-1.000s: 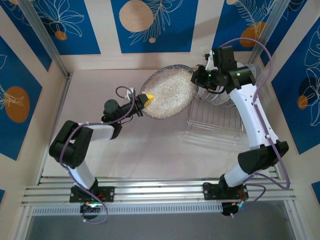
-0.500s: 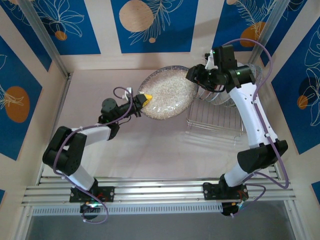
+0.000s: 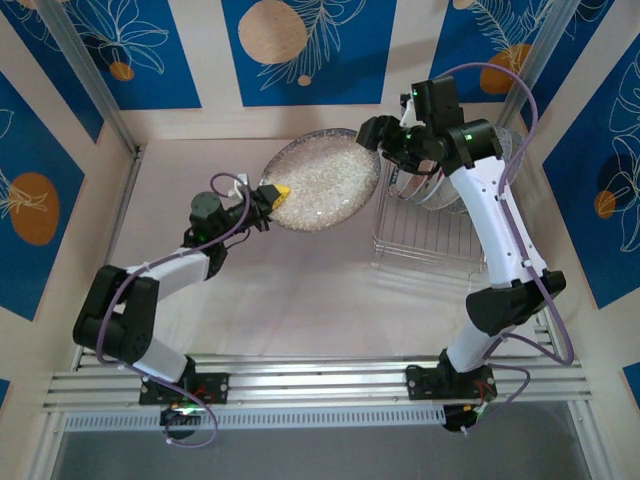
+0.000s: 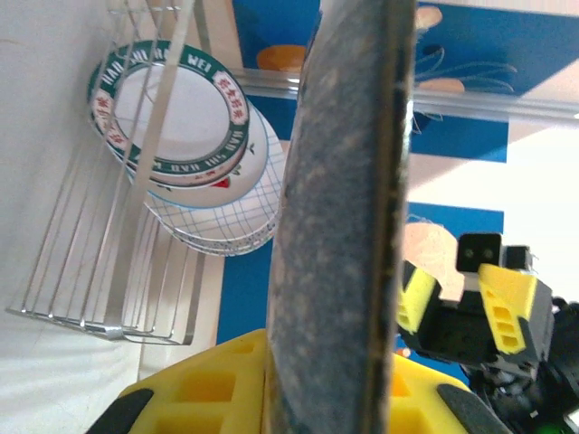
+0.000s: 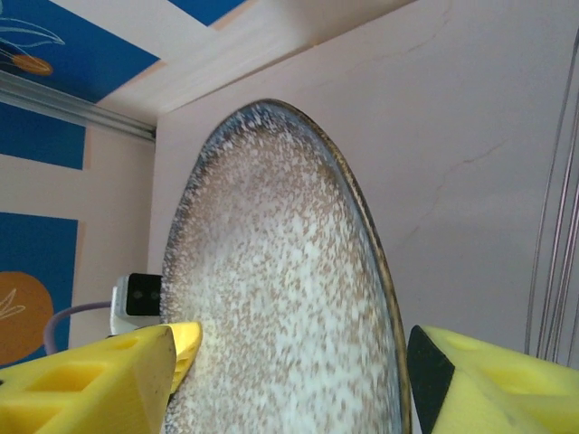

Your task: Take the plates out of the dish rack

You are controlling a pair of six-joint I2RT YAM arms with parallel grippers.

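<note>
The grey speckled plate [image 3: 322, 180] hangs tilted above the table, left of the dish rack [image 3: 430, 240]. My left gripper [image 3: 272, 192] is shut on its left rim; the left wrist view shows that plate [image 4: 339, 226] edge-on between my yellow fingers [image 4: 208, 389]. My right gripper [image 3: 383, 137] is at the plate's right rim and stands open, its fingers [image 5: 99, 384] spread wide on either side of the plate [image 5: 280, 307]. In the rack stand the red-lettered plate [image 4: 172, 108] and a crosshatched one [image 4: 213, 231].
The rack's wires [image 4: 81, 271] stand on the right half of the table, close to the right wall. The right arm [image 3: 500, 230] reaches over the rack and hides part of the plates in it. Blue patterned walls enclose the table.
The speckled plate has moved left and a little toward the back, away from the rack, carried by the left gripper. The right gripper has followed it leftward at its right rim.
</note>
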